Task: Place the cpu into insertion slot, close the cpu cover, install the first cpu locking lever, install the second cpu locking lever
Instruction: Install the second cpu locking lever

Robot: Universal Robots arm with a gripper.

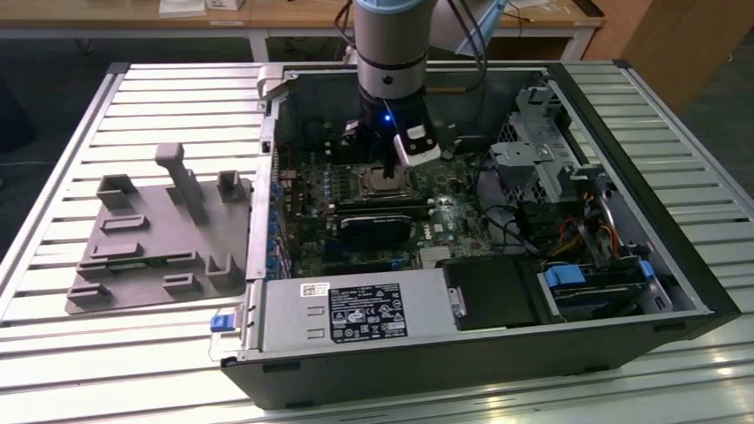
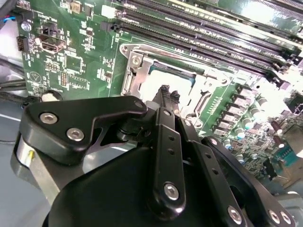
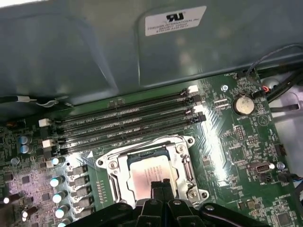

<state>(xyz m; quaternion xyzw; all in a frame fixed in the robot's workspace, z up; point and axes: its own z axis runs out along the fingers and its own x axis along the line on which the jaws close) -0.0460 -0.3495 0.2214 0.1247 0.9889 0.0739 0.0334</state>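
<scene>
I am hanging my claw (image 3: 160,185) over the slot (image 3: 152,170) on the green board (image 3: 232,142), fingertips (image 2: 164,92) pressed together, grasping nothing. The cpu (image 3: 150,176) is sitting in the slot, the cover (image 3: 185,166) lying flat around it. Four long memory slots (image 3: 128,120) are running just beside the socket, between it and the grey case wall (image 3: 94,52). A coin cell (image 3: 243,104) is sitting well apart. In the exterior view, a black card (image 1: 380,228) is lying near the socket; outside the case (image 1: 659,265), a grey fixture (image 1: 159,234) is resting on the slatted table (image 1: 71,150).
</scene>
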